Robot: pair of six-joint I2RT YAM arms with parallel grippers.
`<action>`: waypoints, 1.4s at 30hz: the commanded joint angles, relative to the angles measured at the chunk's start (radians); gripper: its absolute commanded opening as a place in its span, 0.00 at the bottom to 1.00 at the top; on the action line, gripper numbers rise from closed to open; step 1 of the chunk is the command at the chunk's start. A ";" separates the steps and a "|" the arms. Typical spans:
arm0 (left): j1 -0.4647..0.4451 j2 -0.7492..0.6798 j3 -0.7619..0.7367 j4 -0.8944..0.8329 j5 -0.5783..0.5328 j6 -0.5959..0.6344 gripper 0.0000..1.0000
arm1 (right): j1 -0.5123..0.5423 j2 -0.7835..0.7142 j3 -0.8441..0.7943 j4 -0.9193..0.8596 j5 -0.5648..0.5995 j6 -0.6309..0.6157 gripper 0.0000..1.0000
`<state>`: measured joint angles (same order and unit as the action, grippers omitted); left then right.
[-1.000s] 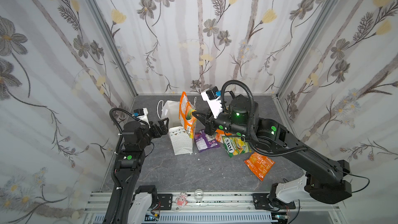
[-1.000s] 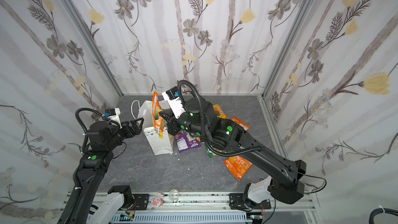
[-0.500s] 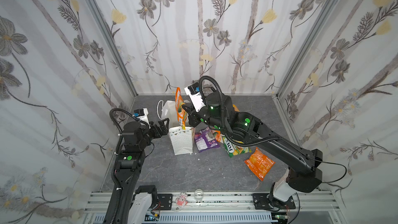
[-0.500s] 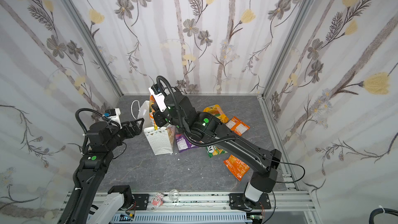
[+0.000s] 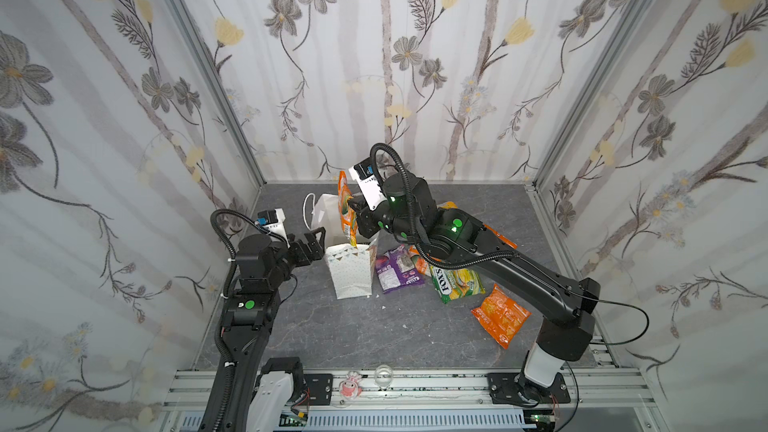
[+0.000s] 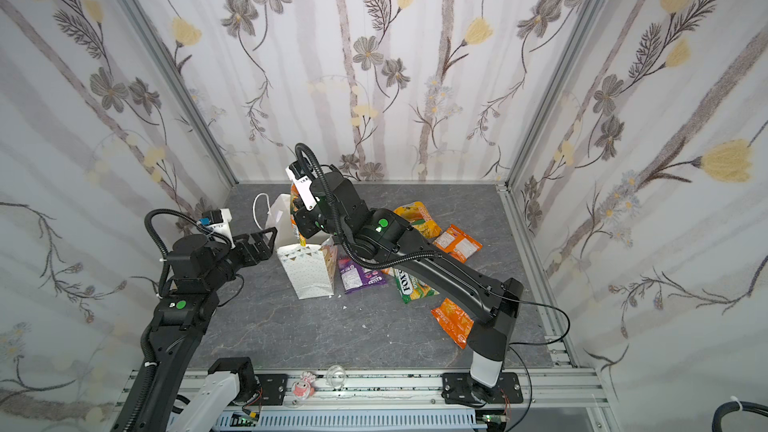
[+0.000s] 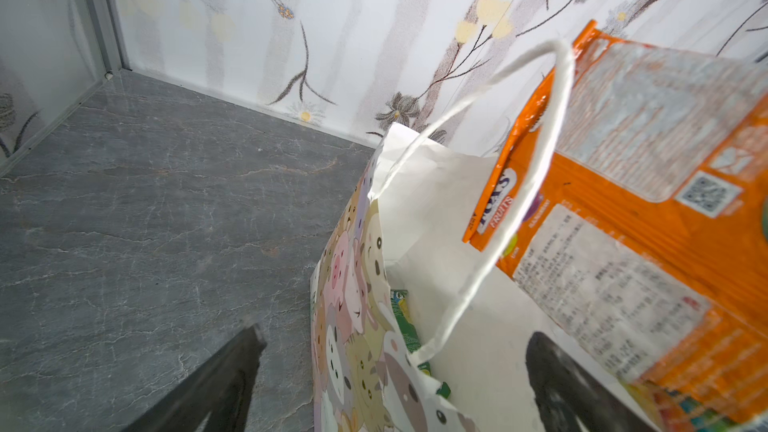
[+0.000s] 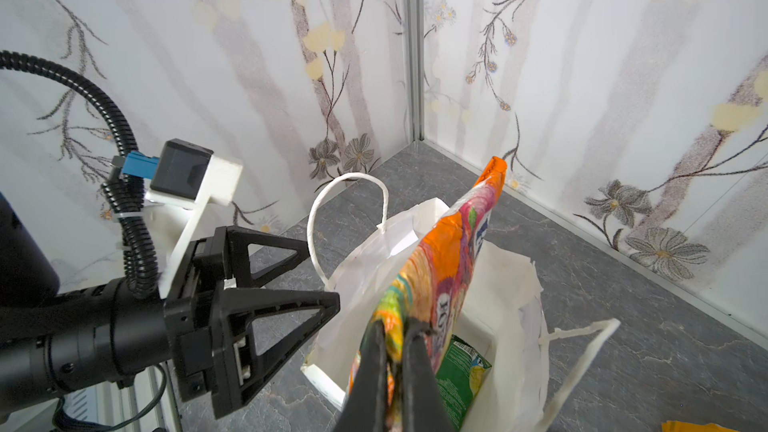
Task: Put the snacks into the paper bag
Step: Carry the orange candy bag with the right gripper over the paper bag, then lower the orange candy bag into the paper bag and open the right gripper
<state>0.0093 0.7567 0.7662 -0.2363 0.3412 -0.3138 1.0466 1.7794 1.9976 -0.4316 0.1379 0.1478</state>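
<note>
The right fingers [image 8: 417, 380] pinched an orange packet [image 8: 440, 276] upright in the open mouth of the paper bag [image 8: 374, 259] (a green packet [image 8: 461, 371] lay inside), while the left fingers [image 8: 324, 300] stood spread astride its side wall.

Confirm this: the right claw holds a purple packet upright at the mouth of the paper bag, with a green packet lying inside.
Wrong colour: the right claw holds an orange packet, as the right wrist view shows; the purple packet lies on the table beside the paper bag. The green packet inside is right.
</note>
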 commanded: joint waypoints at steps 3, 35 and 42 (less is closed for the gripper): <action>0.001 0.005 0.001 0.030 0.016 0.002 1.00 | -0.005 0.058 0.075 0.021 -0.025 -0.018 0.00; 0.001 -0.009 0.000 0.024 -0.027 -0.003 1.00 | 0.017 0.270 0.184 0.024 -0.084 0.006 0.00; 0.001 0.000 0.002 0.022 -0.025 -0.002 1.00 | 0.020 0.287 0.184 0.008 -0.083 0.019 0.04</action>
<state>0.0093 0.7521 0.7662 -0.2363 0.3176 -0.3141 1.0657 2.0609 2.1727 -0.4549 0.0551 0.1566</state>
